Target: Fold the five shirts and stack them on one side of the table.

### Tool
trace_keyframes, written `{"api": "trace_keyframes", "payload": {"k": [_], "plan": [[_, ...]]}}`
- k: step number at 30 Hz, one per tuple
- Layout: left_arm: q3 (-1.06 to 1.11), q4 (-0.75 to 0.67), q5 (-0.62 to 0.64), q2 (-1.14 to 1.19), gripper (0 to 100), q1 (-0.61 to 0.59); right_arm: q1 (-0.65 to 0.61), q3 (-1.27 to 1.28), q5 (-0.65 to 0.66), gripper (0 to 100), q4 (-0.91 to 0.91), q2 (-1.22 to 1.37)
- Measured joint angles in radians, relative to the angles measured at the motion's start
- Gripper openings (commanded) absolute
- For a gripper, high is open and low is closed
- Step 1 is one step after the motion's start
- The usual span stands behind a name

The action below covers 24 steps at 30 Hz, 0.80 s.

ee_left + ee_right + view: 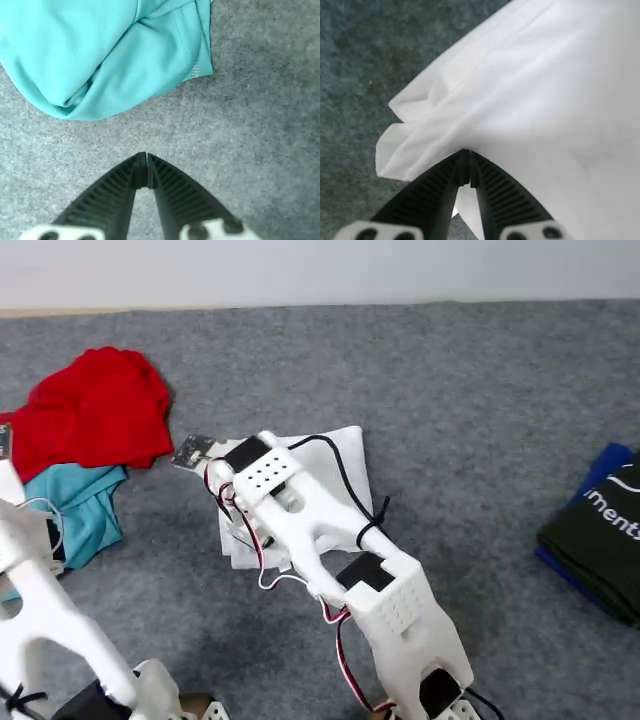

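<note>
By my reading, two shirts are done: the black shirt (600, 540) lies folded on the blue shirt (607, 464) at the right edge of the table (450, 390). The white shirt (330, 455) sits mid-table, partly folded. The right gripper (465, 155) is closed with its tips at the shirt's edge; I cannot tell whether cloth is caught. The red shirt (95, 410) and teal shirt (85, 505) lie crumpled at the left. The left gripper (146, 157) is closed and empty, near the teal shirt.

A table (480, 440) covered in mottled grey, felt-like fabric lies under soft, even light, with a thin tan strip (60, 311) along part of its far edge, beneath a plain, pale wall (320, 270) behind.
</note>
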Motion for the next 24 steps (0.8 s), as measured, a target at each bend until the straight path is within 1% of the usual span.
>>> {"api": "trace_keyframes", "payload": {"k": [5,8,11,13,15,19,21,23,24], "plan": [[0.0,0.0,0.0,0.0,1,0.0,0.009,-0.052,0.0,1.0,0.037,-0.034],[0.0,0.0,0.0,0.0,1,0.0,0.063,-0.077,0.0,1.0,0.04,-0.044],[0.0,-0.012,0.0,0.0,1,0.0,0.121,-0.11,-0.002,1.2,0.092,-0.044],[0.0,-0.017,0.0,0.0,1,0.0,0.155,-0.126,-0.044,2.6,0.127,-0.046],[0.0,-0.017,0.0,0.0,1,0.0,0.184,-0.127,-0.106,7.9,0.153,-0.046],[0.0,-0.017,0.0,0.0,1,0.0,0.233,-0.127,-0.23,24.7,0.203,-0.046],[0.0,-0.017,0.0,0.0,1,0.0,0.25,-0.127,-0.315,31.4,0.21,-0.046],[0.0,-0.017,0.0,0.0,1,0.0,0.262,-0.127,-0.391,35.1,0.21,-0.046],[0.0,-0.017,0.0,0.0,1,0.0,0.265,-0.127,-0.411,35.1,0.21,-0.046]]}}
